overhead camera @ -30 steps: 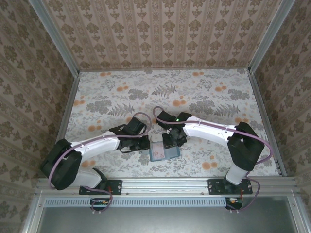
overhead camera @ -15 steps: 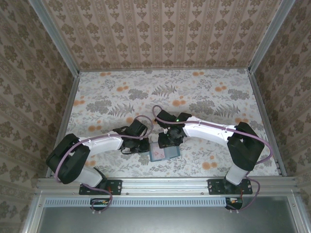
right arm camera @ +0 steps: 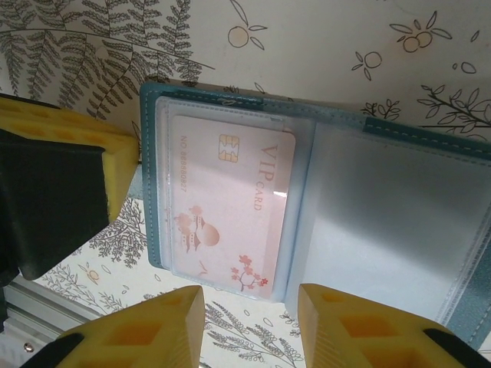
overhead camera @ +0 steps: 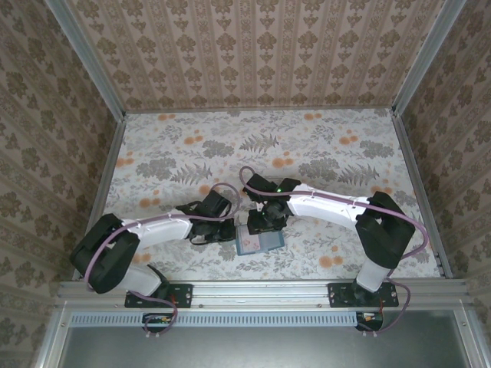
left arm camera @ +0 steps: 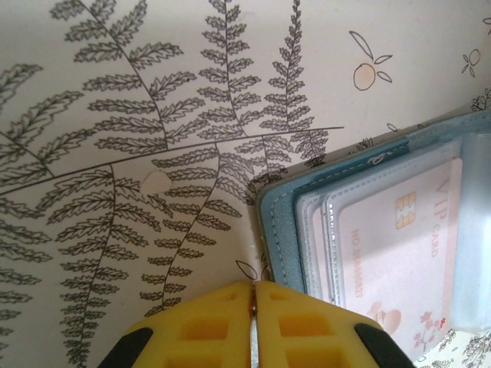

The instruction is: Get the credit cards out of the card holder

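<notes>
teal card holder (overhead camera: 259, 241) lying open on the floral table (overhead camera: 330, 146) near the front edge, pale pink card (right arm camera: 230, 207) tucked in its left pocket, left gripper (left arm camera: 254, 295) pinched together just beside its edge, right gripper (right arm camera: 249, 307) spread apart above it, gripping nothing

Card holder (right arm camera: 430, 136): leather-like, matt, stitched. Sleeves (right arm camera: 383, 222): clear glossy plastic. Pink card (right arm camera: 230, 207): smooth, glossy. Table cover (left arm camera: 115, 115): matt.
</notes>
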